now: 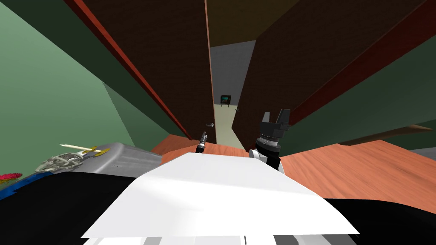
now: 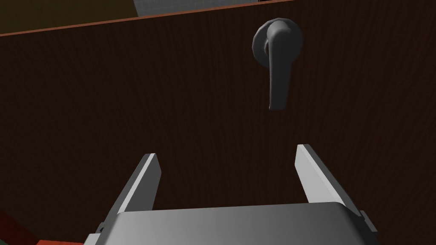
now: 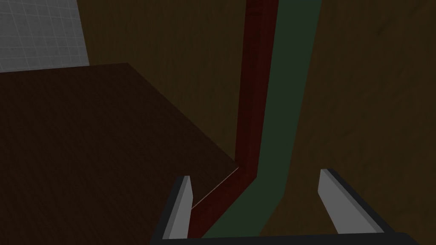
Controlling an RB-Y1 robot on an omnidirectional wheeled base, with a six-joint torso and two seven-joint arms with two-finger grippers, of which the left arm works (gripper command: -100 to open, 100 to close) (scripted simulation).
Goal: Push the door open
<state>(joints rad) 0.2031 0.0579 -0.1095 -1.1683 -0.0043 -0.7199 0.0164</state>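
Two dark brown door leaves stand ahead, the left leaf [image 1: 166,64] and the right leaf [image 1: 298,55], with a narrow gap [image 1: 223,123] between them. A grey lever handle [image 2: 277,55] hangs on the left leaf, also small in the head view [image 1: 209,124]. My left gripper [image 2: 228,159] is open just short of that leaf, with the handle beyond its fingertips and untouched; in the head view it [image 1: 203,137] sits low by the gap. My right gripper [image 1: 276,117] is raised near the right leaf, open [image 3: 255,183], facing the leaf's edge and a red frame [image 3: 253,85].
Through the gap I see a pale floor and a small dark television [image 1: 225,99]. A grey cabinet [image 1: 123,157] with small objects on top stands at my left. Green walls [image 1: 51,93] flank the doorway. Orange wooden floor [image 1: 362,170] spreads to my right.
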